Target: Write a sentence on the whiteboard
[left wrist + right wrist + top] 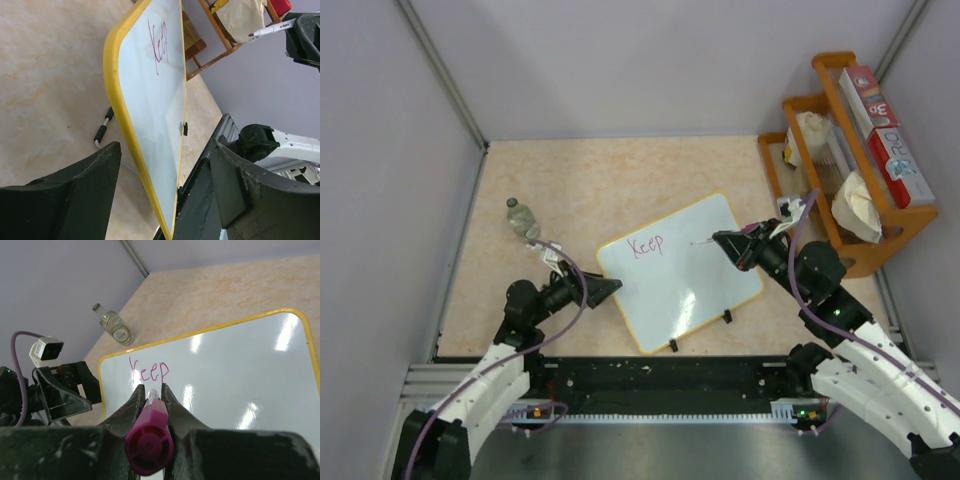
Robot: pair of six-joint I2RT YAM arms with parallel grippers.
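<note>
Left gripper [612, 289]: fingers spread, straddling the near-left edge of the whiteboard [705, 275], not clamped on it. The board stands propped up mid-table, turned askew.

Right gripper [152, 396]: fingers pinching the purple marker [149, 442]. Its tip sits just right of the sentence [646, 245], which reads only "Keep"; contact with the board cannot be told.

Judgement: steady the board before the next stroke, press lightly and keep the letters level.

Beyond: bottle [523, 218], wooden rack [855, 205].

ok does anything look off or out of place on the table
A small clear bottle stands upright near the left edge of the table. The whiteboard sits at an angle to the table's edges. Nothing looks spilled or broken.
</note>
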